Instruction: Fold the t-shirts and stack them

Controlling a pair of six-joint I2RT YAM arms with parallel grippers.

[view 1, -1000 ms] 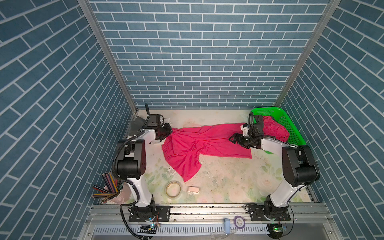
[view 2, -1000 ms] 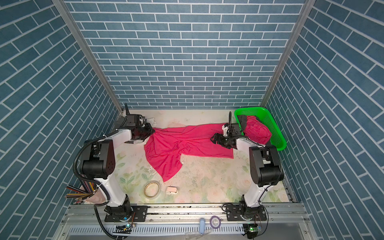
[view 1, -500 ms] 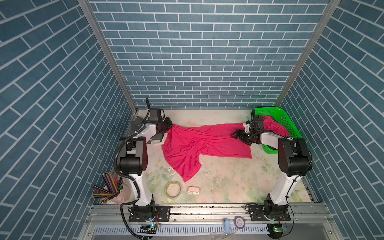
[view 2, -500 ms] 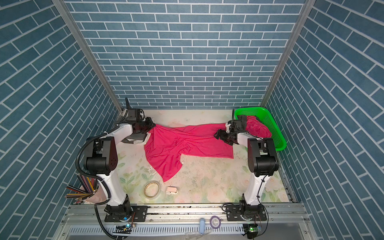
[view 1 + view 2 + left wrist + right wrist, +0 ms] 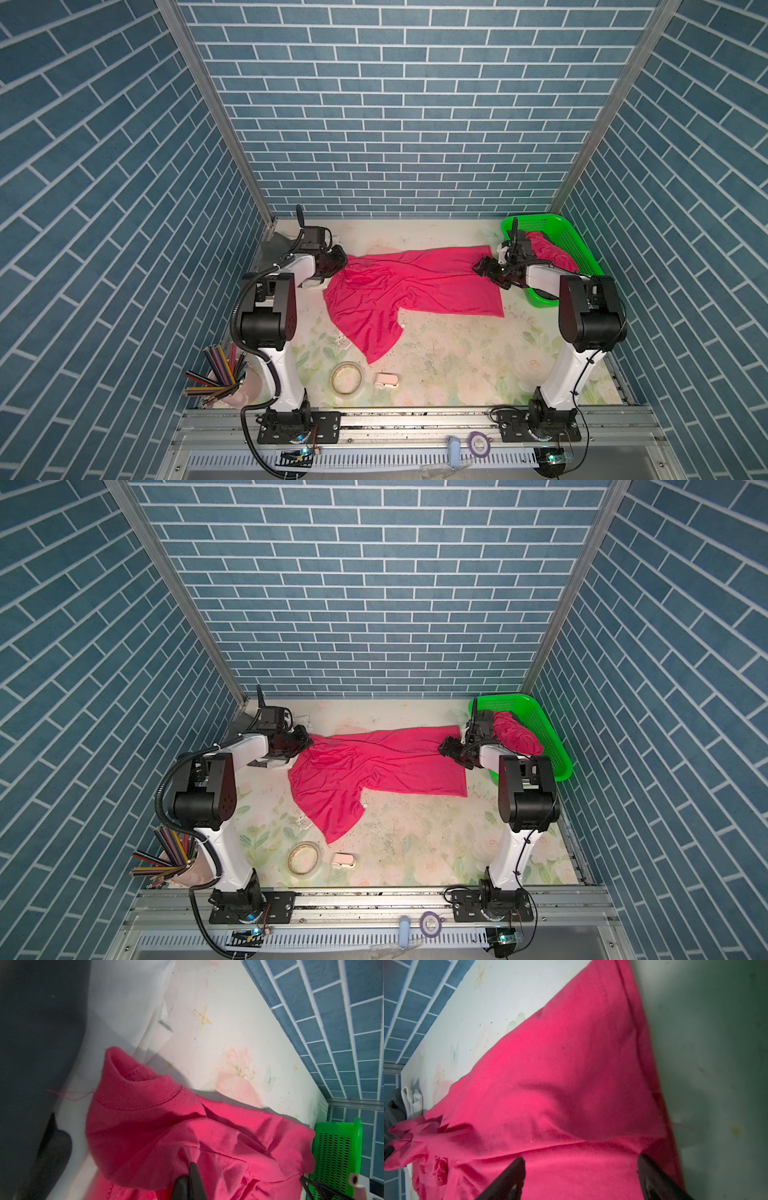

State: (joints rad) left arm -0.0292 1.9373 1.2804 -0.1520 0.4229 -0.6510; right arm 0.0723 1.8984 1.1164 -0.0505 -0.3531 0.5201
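The right arm has drawn back a little toward the table's rear edge over the last second. The right gripper (image 5: 491, 274) has crept slightly nearer the green basket (image 5: 578, 249), while the spread pink t-shirt (image 5: 415, 282) lies much as it did. That shirt stretches along the rear half of the table (image 5: 457, 353). Its hem end is near the right rear corner, and a long flap trails toward the middle of the table.

The left gripper (image 5: 341, 262) is clenched on the shirt's bunched end near the left rear corner. In the left wrist view its closed black fingers (image 5: 193, 1174) pinch a fold of pink cloth, and the ribbed collar stands up just beside them. The right gripper's jaws stand apart over the hem end. In the right wrist view the two dark fingertips (image 5: 519, 1163) straddle the cloth without gripping it. I cannot tell whether they touch it.

A second pink t-shirt (image 5: 548, 251) sits heaped in the basket, at the right rear corner. A white t-shirt (image 5: 128, 1001) and a dark grey t-shirt (image 5: 31, 1043) lie at the left rear corner, just beside the held end.

Near the front edge a tape roll (image 5: 346, 377) and a small white object (image 5: 386, 380) lie close together. A cup of coloured pencils (image 5: 220, 374) stands at the left front corner.
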